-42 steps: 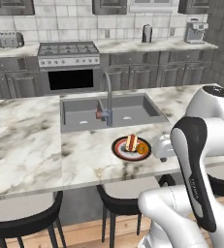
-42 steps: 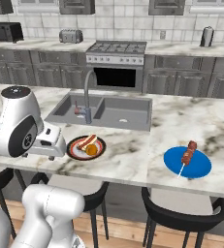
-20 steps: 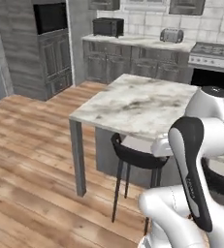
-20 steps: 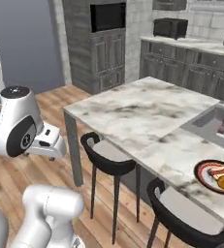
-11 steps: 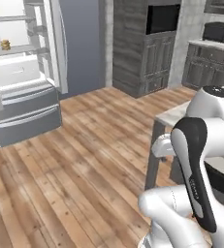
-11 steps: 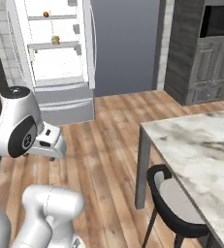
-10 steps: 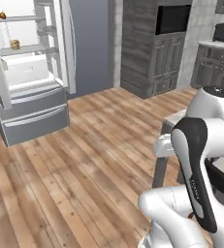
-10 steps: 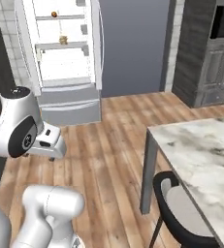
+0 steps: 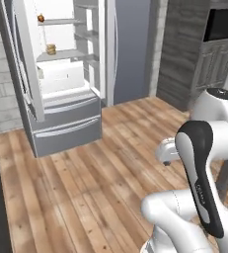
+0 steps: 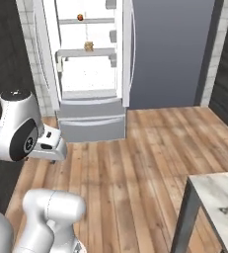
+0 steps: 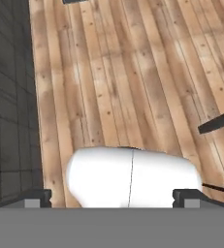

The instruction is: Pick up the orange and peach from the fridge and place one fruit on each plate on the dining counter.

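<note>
The fridge [image 9: 66, 118] stands with its doors swung wide, and its white shelved inside [image 10: 88, 74] faces me across the wooden floor. On an upper shelf sits a small round orange-red fruit [image 10: 80, 17], likely the peach [image 9: 41, 18]. The orange is out of view, as are the plates. A corner of the dining counter [image 10: 219, 197] shows at the lower right of the right base view. My gripper [image 11: 111, 194] is open, tucked close to the robot's body, far from the fridge, with nothing between its fingertips [image 11: 36, 195].
A tan layered stack [image 10: 89, 46] rests on the shelf below the fruit [image 9: 51, 49]. Grey drawer fronts [image 10: 91, 121] close the fridge's bottom. A dark wall [image 11: 9, 97] runs along my left and dark cabinets [image 9: 219, 54] stand at the right. Wooden floor [image 10: 135, 163] lies between.
The base has turned and driven from the dining counter toward the fridge, so the whole scene shifted. The fridge now looks larger and nearer. The arm keeps its tucked pose.
</note>
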Tool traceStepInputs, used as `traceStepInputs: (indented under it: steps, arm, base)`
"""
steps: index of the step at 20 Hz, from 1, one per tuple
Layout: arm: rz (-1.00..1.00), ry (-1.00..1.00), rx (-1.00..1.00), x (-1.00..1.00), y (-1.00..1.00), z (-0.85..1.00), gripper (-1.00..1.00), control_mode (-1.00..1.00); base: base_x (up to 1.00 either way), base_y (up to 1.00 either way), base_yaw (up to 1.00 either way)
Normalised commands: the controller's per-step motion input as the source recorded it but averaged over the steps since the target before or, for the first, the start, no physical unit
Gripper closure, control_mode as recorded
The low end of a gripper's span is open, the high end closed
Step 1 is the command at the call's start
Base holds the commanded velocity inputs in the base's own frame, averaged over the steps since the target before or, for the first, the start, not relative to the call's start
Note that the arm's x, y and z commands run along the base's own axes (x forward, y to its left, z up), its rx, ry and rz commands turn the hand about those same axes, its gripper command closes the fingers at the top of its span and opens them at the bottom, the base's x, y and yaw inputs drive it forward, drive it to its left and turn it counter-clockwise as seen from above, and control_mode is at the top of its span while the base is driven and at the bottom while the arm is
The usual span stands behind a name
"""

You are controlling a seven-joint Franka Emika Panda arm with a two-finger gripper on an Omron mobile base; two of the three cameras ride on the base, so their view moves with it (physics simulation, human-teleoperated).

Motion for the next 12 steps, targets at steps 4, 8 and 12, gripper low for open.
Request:
traceStepInputs:
  steps: [4, 8, 12]
  arm:
    - [0.0, 0.0, 0.0, 0.0, 0.0, 0.0, -1.0, 1.0]
    - [0.0, 0.0, 0.0, 0.0, 0.0, 0.0, -1.0, 1.0]
    - [0.0, 0.0, 0.0, 0.0, 0.0, 0.0, -1.0, 1.0]
  base:
    - [1.0, 0.18, 0.09]
    - [1.0, 0.03, 0.09]
    - [1.0, 0.0, 0.22]
